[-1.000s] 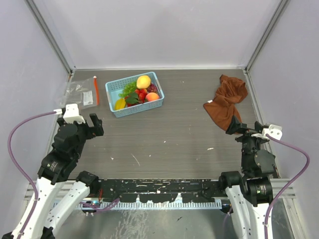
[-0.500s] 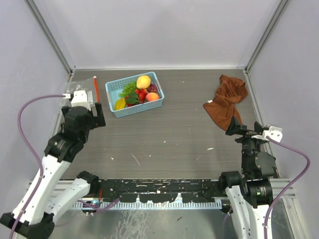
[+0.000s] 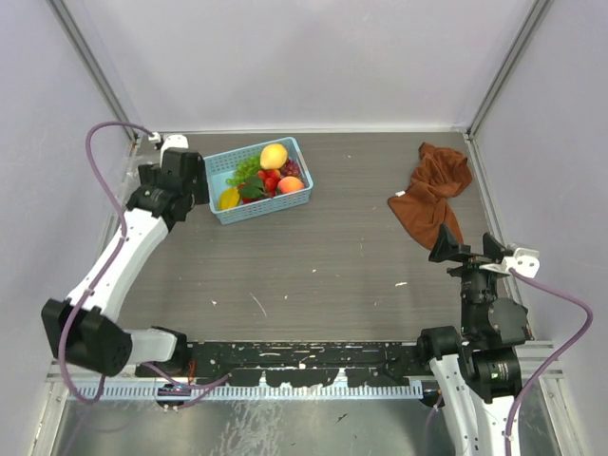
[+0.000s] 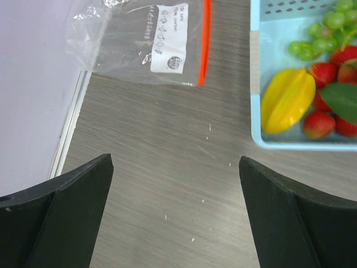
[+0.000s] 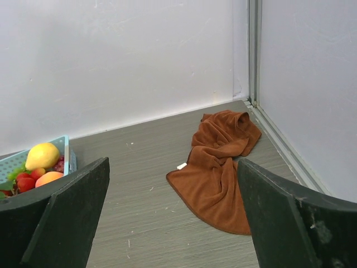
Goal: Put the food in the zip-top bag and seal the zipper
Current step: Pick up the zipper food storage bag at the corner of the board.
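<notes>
Nothing is bagged yet: the toy fruits (image 3: 263, 173) sit in the light-blue basket (image 3: 258, 213) at 11 o'clock on the desk (image 3: 332, 252), the empty zip-top bag (image 4: 131, 42) lies flat at 10 o'clock just ahead of the left gripper (image 4: 174, 167), jaws apart, and the right gripper (image 5: 173, 167), also apart, hangs at 4 o'clock

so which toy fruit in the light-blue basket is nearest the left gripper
The yellow star-shaped piece, in the basket corner facing the left gripper; strawberries, grapes and peaches lie beyond.
</notes>
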### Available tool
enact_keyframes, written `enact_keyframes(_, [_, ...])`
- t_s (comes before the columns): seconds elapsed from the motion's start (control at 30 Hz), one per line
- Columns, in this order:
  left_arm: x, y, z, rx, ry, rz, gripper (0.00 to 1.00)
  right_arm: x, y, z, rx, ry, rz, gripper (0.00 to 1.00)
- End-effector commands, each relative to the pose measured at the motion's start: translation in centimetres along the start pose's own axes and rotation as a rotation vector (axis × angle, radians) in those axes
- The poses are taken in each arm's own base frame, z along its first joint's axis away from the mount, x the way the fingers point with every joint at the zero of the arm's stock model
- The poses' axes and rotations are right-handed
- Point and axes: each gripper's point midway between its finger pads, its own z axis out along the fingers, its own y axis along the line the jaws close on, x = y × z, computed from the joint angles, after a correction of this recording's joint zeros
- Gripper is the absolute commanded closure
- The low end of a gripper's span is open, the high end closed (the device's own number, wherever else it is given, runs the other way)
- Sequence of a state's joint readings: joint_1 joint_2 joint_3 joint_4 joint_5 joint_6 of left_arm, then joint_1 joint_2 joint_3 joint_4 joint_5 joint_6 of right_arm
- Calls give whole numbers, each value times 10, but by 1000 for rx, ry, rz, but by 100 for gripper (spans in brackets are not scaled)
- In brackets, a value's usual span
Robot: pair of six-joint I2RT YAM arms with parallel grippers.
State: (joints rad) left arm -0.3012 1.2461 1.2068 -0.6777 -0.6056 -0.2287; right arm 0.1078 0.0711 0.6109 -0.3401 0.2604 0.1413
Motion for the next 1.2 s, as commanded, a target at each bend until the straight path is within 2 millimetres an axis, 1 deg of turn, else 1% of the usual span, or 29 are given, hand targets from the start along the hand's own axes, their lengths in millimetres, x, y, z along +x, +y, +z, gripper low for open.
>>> enact_keyframes(0.0, [-34,-4,33,9,-21,-134,7,-22,6,-3,-30,-84,26,0])
enact_keyframes(0.13, [-34,-12,69,42,36,-203,14,-24,5,-7,-32,-100,29,0])
enact_keyframes(0.17, [-33,-14,78,47,49,-208,17,-25,5,-8,-31,-105,30,0])
enact_keyframes(0.3, [-30,-10,110,34,98,-221,24,-25,6,-8,-38,-107,30,0])
enact_keyframes(0.37, [-24,-9,127,42,129,-236,28,-26,7,-9,-46,-111,31,0])
enact_keyframes(0.47, [-23,-10,146,50,133,-256,32,-27,6,-9,-41,-116,30,0])
enact_keyframes(0.57, [-17,-12,165,37,166,-229,36,-27,6,-9,-40,-118,32,0])
enact_keyframes(0.63, [-19,-14,176,38,183,-220,39,-26,6,-9,-45,-117,31,0])
enact_keyframes(0.73, [-14,-19,193,46,217,-201,39,-27,8,-10,-53,-117,30,0])
enact_keyframes(0.83, [-10,-24,207,43,240,-180,36,-27,8,-10,-54,-118,31,0])
enact_keyframes(0.9, [-6,-23,217,23,254,-158,33,-26,8,-10,-56,-116,29,0])
enact_keyframes(0.93, [-7,-23,220,15,253,-147,32,-26,8,-9,-55,-115,28,0])
enact_keyframes(1.03, [0,-21,234,-14,272,-109,30,-26,9,-9,-57,-114,28,0])
enact_keyframes(1.17, [8,-19,248,-49,295,-71,30,-25,9,-9,-60,-111,27,0])
